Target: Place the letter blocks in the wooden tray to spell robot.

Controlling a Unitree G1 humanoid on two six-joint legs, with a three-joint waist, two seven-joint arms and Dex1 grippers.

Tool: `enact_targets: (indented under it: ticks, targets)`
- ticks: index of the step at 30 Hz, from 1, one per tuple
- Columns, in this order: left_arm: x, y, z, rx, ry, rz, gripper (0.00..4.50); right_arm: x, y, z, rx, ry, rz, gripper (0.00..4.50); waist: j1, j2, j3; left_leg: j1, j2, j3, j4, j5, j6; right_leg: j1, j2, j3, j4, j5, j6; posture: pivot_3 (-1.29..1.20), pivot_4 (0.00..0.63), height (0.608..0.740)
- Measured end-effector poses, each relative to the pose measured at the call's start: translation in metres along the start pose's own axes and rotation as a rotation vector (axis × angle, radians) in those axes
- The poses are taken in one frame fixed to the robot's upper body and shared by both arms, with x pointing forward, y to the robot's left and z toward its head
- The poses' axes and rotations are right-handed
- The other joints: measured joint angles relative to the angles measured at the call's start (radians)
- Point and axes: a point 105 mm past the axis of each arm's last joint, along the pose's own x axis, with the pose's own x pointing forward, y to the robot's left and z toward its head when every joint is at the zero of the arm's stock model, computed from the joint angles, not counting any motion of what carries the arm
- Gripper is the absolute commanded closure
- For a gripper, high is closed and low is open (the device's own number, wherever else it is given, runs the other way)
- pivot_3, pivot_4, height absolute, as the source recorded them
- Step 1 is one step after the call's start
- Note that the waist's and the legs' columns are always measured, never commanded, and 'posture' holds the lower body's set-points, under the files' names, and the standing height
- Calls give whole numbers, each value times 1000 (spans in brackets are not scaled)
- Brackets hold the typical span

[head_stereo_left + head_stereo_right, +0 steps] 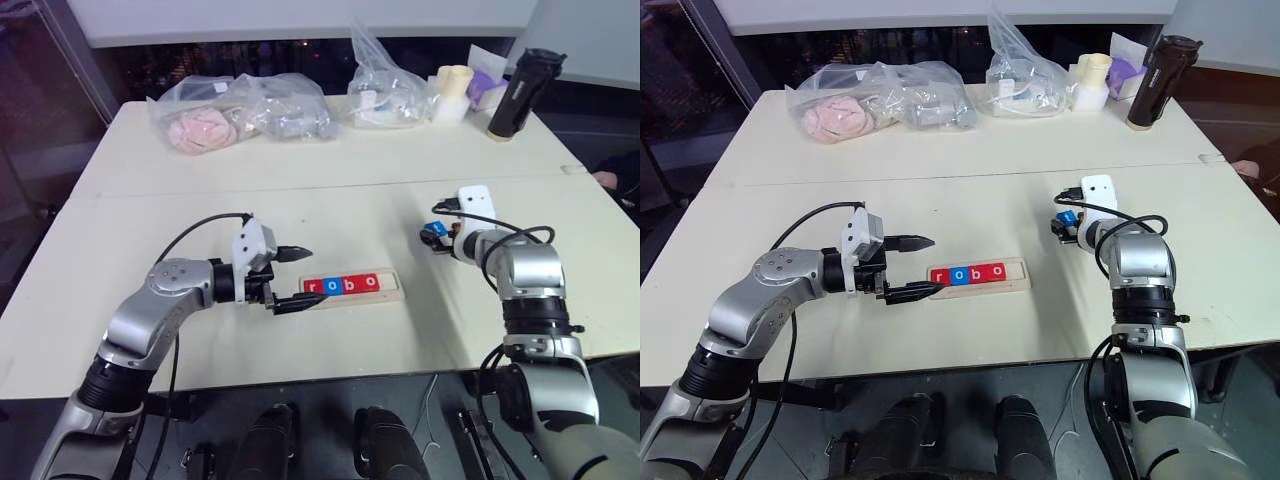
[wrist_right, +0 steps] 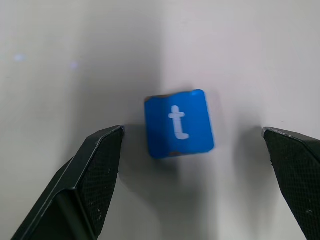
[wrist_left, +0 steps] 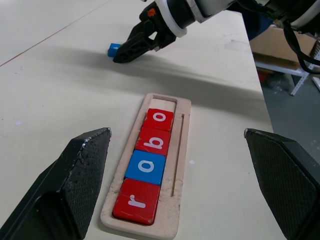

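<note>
Cream tabletop (image 1: 300, 200) carries plastic bags (image 1: 240, 110) along its far edge; wooden tray (image 3: 181, 150) holds r, o, b, o. Blue t block (image 2: 178, 123) lies apart between the right gripper (image 2: 192, 165)'s wide jaws; left gripper (image 1: 290, 275) also gapes.

Silver-grey jointed arms, black textured jaws, white wrist camera housings, looping black cables, black joint bands

Tray tiles (image 3: 149, 164) read "robo"; loose tile (image 2: 178, 123) "t".
</note>
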Motion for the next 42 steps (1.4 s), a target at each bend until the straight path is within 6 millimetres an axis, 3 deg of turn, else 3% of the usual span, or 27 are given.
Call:
enact_targets:
  ticks: [4, 5, 7, 12, 20, 25, 28, 32, 42]
  targets:
    - [0, 0, 0, 0, 0, 3, 0, 5, 6, 3, -16, -10, 28, 31, 1, 0, 0, 0, 0, 0, 1, 0, 0, 0, 0, 0, 1, 0, 0, 0, 150, 725]
    - [0, 0, 0, 0, 0, 4, 0, 6, 8, 3, -23, -15, 37, 269, 1, 0, 0, 0, 0, 0, 1, 0, 0, 0, 0, 0, 1, 0, 0, 0, 150, 725]
    - [0, 0, 0, 0, 0, 4, 0, 9, 10, 5, -31, -18, 52, 881, 1, 0, 0, 0, 0, 0, 1, 0, 0, 0, 0, 0, 1, 0, 0, 0, 150, 725]
    - [0, 0, 0, 1, 0, 6, 0, 13, 11, 7, -42, -26, 60, 3320, 3, 0, 0, 0, 0, 0, 1, 0, 0, 0, 0, 0, 1, 0, 0, 0, 150, 725]
    - [1, 0, -1, 0, -1, 9, 0, 0, 6, 0, -61, 8, 42, 3315, 9, 0, 0, 0, 0, -1, 0, 0, 0, 0, 0, 1, 1, 0, 0, 0, 150, 725]
    - [2, 0, -1, 5, -4, 6, 0, -39, 13, -24, -33, 80, 8, 3315, 13, 0, 0, -1, 0, -2, -1, 0, 0, -2, -1, 1, 1, 0, 0, 0, 150, 725]
    - [2, -1, -2, 3, -4, 5, 0, -70, 27, -44, 23, 139, -1, 3315, 12, 0, 0, -1, 0, -2, -1, 0, 0, -3, -2, 1, 1, -1, -1, 0, 150, 725]
    - [1, -2, -4, -3, -3, -1, 0, -90, 37, -58, 77, 115, -26, 3315, 8, 0, 0, -1, 0, -2, 0, 0, 0, -2, -3, 1, 1, -2, -3, 0, 150, 725]
    - [2, -5, -3, 17, -21, -48, 0, -96, 34, -52, 128, 57, -103, 3315, 7, 0, 0, -1, 0, -1, -1, 0, 0, -3, -3, 1, 0, -2, -4, 0, 150, 725]
